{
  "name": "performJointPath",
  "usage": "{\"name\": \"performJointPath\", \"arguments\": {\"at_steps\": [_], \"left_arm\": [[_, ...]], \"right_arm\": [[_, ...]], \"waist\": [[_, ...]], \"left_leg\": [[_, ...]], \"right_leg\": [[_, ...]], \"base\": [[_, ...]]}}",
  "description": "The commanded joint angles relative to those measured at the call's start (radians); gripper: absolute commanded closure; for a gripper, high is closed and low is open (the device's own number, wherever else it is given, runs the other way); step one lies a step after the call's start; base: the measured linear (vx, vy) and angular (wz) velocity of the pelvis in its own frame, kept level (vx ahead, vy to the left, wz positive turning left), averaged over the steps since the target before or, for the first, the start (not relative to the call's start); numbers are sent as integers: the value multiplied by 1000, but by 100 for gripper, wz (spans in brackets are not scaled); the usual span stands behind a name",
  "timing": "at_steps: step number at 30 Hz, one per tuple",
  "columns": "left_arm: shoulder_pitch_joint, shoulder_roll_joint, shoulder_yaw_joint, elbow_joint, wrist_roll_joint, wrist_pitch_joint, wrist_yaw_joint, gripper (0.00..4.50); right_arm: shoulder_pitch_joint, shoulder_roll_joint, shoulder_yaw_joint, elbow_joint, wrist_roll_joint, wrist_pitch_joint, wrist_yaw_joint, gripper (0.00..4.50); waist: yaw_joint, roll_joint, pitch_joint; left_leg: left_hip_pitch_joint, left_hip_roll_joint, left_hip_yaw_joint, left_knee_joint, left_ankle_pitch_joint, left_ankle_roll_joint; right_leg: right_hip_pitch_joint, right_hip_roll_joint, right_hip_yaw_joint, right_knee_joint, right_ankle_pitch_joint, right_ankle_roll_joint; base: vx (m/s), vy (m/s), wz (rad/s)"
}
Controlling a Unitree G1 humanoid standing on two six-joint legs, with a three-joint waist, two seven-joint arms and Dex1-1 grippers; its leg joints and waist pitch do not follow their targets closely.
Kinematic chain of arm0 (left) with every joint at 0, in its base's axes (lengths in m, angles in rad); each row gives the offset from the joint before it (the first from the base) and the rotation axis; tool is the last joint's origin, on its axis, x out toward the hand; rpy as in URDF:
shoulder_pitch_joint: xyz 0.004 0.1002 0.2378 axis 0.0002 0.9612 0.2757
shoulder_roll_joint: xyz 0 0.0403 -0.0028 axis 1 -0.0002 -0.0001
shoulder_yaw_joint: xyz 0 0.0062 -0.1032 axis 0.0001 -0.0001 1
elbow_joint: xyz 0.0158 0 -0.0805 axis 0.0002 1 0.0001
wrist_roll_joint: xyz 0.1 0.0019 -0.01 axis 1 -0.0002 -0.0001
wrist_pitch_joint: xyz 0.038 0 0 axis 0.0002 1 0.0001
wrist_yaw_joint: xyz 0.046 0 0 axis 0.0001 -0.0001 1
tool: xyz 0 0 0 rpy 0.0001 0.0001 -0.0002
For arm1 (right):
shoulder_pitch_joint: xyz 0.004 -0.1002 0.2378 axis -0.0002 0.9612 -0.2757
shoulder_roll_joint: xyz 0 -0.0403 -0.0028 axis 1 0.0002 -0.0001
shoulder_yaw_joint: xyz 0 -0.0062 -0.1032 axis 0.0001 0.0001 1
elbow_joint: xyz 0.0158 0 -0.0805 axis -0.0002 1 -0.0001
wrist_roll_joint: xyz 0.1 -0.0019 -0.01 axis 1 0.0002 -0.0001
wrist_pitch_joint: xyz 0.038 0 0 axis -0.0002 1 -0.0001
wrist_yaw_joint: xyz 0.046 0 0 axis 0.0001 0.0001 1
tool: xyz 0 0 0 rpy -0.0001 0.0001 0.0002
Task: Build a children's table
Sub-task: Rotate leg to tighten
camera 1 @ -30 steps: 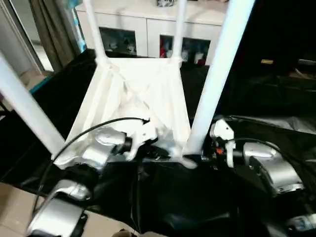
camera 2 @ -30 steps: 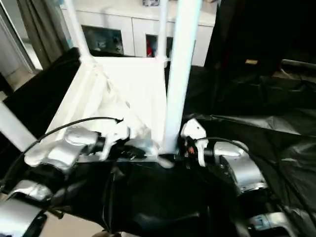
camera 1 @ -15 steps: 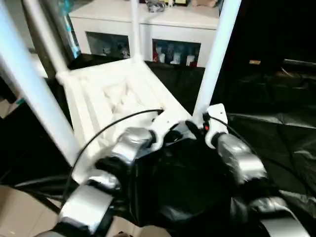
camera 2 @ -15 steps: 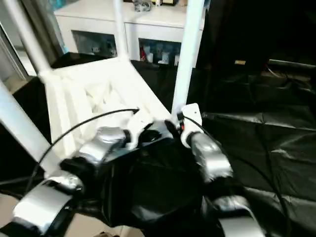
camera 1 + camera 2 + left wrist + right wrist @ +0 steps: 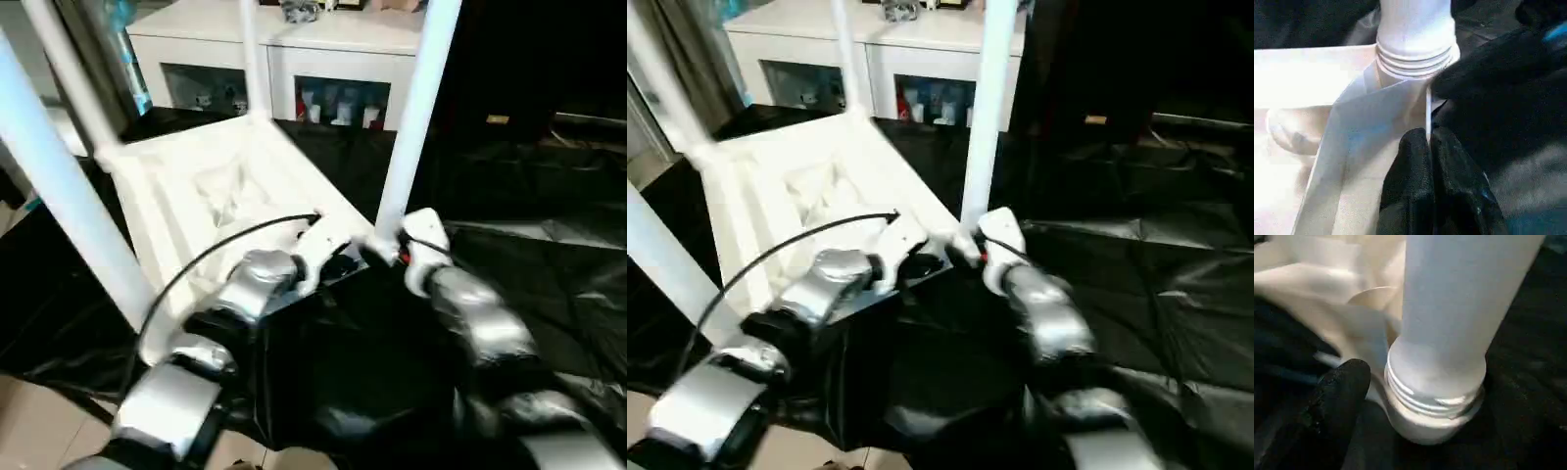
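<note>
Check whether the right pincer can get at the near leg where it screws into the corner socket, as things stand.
Probably yes. The right pincer sits right beside the near leg at its threaded base, one finger next to it with nothing between. The left pincer grips the tabletop's edge alongside without blocking.

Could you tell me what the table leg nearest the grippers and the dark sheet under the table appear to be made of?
The leg looks like smooth white moulded plastic: even sheen, with moulded screw threads at its base. The sheet looks like thin black plastic film or coated fabric, judging by its glossy wrinkles; which one is unclear.
</note>
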Motion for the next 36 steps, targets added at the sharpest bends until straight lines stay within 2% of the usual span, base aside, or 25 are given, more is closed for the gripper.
{"name": "performJointPath", "arguments": {"at_steps": [1,2,3,4,6,7,8,9,12,15,18,19,23,24,27,30,32,34,35,36], "left_arm": [[3,-19,-24,-46,-20,-31,-67,450],[12,-6,-28,-62,-29,-35,-110,450],[29,20,-37,-89,-44,-45,-190,450],[39,37,-44,-104,-51,-50,-239,450],[58,66,-60,-133,-64,-54,-329,450],[65,77,-64,-143,-68,-54,-361,450],[69,84,-66,-150,-71,-52,-381,450],[77,96,-69,-162,-77,-49,-413,450],[85,116,-64,-177,-82,-44,-441,450],[90,122,-63,-188,-86,-37,-457,450],[96,130,-64,-211,-98,-24,-479,450],[97,131,-63,-215,-99,-23,-483,450],[96,130,-63,-214,-96,-25,-483,450],[95,130,-63,-214,-96,-26,-483,450],[97,131,-62,-217,-96,-25,-479,450],[96,126,-58,-211,-88,-23,-444,450],[88,118,-52,-193,-74,-22,-396,450],[72,96,-38,-160,-59,-15,-308,450],[65,87,-31,-148,-56,-13,-274,450],[65,87,-31,-148,-56,-13,-274,450]], "right_arm": [[7,16,82,-52,34,-5,132,56],[14,-11,85,-70,43,2,172,56],[31,-61,98,-105,54,8,248,56],[43,-88,104,-128,57,12,290,56],[60,-129,106,-161,70,21,346,56],[65,-142,103,-172,75,27,365,56],[69,-150,102,-180,78,30,376,56],[75,-165,98,-196,81,37,395,56],[81,-186,90,-209,83,42,414,56],[84,-191,88,-216,91,49,421,56],[91,-199,90,-236,108,72,445,56],[93,-200,92,-243,111,78,453,81],[97,-196,90,-253,120,93,461,101],[99,-195,90,-257,125,99,463,122],[107,-194,91,-268,131,109,465,146],[123,-178,86,-264,136,122,449,171],[128,-159,83,-245,117,118,402,175],[124,-122,86,-179,40,95,259,184],[121,-109,87,-155,16,86,209,184],[121,-109,87,-155,16,86,209,184]], "waist": [[8,-15,-57],[8,-14,-57],[11,-14,-59],[14,-14,-60],[20,-11,-62],[24,-10,-67],[28,-9,-68],[35,-8,-70],[45,-6,-72],[49,-7,-68],[49,-8,-64],[49,-7,-63],[49,-7,-64],[48,-6,-64],[50,-7,-68],[51,-7,-67],[51,-7,-65],[46,-7,-61],[41,-5,-58],[37,-7,-55]], "left_leg": [[17,23,-14,-70,-364,39],[15,24,-15,-70,-352,40],[14,26,-12,-68,-322,45],[16,27,-11,-67,-313,51],[15,29,-8,-62,-282,68],[11,29,-7,-57,-239,82],[14,30,-7,-56,-222,86],[19,30,-3,-50,-192,98],[22,32,-1,-47,-170,108],[21,31,-1,-51,-200,95],[24,32,-2,-56,-254,66],[23,32,-3,-58,-267,55],[23,31,-4,-58,-265,43],[23,31,-5,-58,-260,44],[22,30,-4,-54,-229,57],[22,30,-3,-53,-224,64],[21,29,-4,-55,-239,56],[22,28,-4,-60,-269,37],[26,28,-6,-64,-309,14],[27,26,-7,-65,-333,4]], "right_leg": [[36,-35,25,-83,-368,-174],[38,-35,25,-79,-345,-183],[42,-31,24,-70,-281,-208],[42,-31,25,-69,-259,-214],[43,-31,26,-60,-197,-237],[47,-30,25,-49,-134,-254],[46,-30,25,-47,-107,-262],[42,-27,26,-39,-41,-289],[42,-28,27,-32,7,-306],[45,-31,26,-36,-45,-294],[45,-34,28,-46,-137,-273],[44,-33,29,-48,-163,-262],[44,-32,29,-47,-162,-256],[44,-32,28,-46,-154,-257],[45,-31,28,-41,-102,-266],[46,-31,27,-41,-100,-270],[45,-32,27,-44,-130,-264],[42,-32,27,-51,-188,-249],[36,-34,28,-58,-252,-233],[37,-35,28,-63,-289,-224]], "base": [[0,0,0],[0,0,0],[0,0,0],[0,0,0],[55,-3,3],[58,-5,-2],[52,-4,-2],[52,-4,-2],[0,0,0],[0,0,0],[0,0,0],[0,0,0],[0,0,0],[0,0,0],[0,0,0],[0,0,0],[0,0,0],[0,0,0],[0,0,0],[0,0,0]]}}
